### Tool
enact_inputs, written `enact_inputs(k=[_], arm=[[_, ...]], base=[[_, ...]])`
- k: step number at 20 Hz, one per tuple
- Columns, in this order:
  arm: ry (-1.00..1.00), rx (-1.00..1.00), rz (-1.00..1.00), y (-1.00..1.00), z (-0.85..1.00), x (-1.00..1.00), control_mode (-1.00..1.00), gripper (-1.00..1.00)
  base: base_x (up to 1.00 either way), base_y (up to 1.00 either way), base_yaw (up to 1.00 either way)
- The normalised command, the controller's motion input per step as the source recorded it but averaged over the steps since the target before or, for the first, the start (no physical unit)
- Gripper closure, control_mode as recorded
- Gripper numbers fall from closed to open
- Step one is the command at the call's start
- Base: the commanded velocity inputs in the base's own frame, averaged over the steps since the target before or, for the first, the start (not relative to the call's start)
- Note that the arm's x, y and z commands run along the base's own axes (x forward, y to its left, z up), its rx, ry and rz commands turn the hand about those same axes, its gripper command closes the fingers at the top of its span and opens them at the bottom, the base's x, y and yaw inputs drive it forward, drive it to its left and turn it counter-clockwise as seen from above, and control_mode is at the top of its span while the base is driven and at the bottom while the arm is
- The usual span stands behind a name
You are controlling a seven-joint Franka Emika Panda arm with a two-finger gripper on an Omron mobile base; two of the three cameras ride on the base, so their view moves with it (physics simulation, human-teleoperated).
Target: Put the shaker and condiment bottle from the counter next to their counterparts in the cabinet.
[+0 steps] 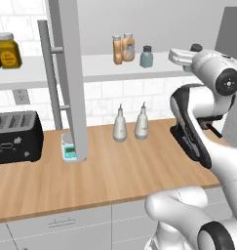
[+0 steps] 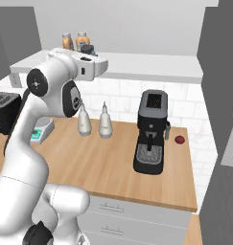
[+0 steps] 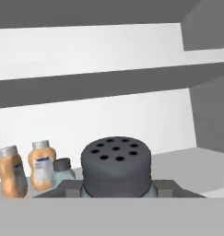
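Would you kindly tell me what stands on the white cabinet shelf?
On the white cabinet shelf stand two orange bottles with grey caps and a blue-grey shaker with a dark cap. The robot's arm covers the shelf's right end.

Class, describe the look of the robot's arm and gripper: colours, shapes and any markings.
The arm is glossy white, built of rounded, tubular links. Its joints carry dark grey bands and round black caps. The gripper has a boxy white body. No cables or lettering are visible.
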Motion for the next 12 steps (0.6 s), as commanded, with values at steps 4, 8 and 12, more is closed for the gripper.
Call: enact_inputs(k=[4,8,12], arm=[[0.08,-0.11,0.22,0.25,0.02,0.03,-1.0,1.0],[0.06,-0.23,0.12,0.63,-0.22,0.0,-1.0,1.0],[0.01,-0.05,0.09,0.15,0.0,0.09,-1.0,1.0]], base=[[0.0,0.0,0.0],[0.0,0.0,0.0],[0.0,0.0,0.0]])
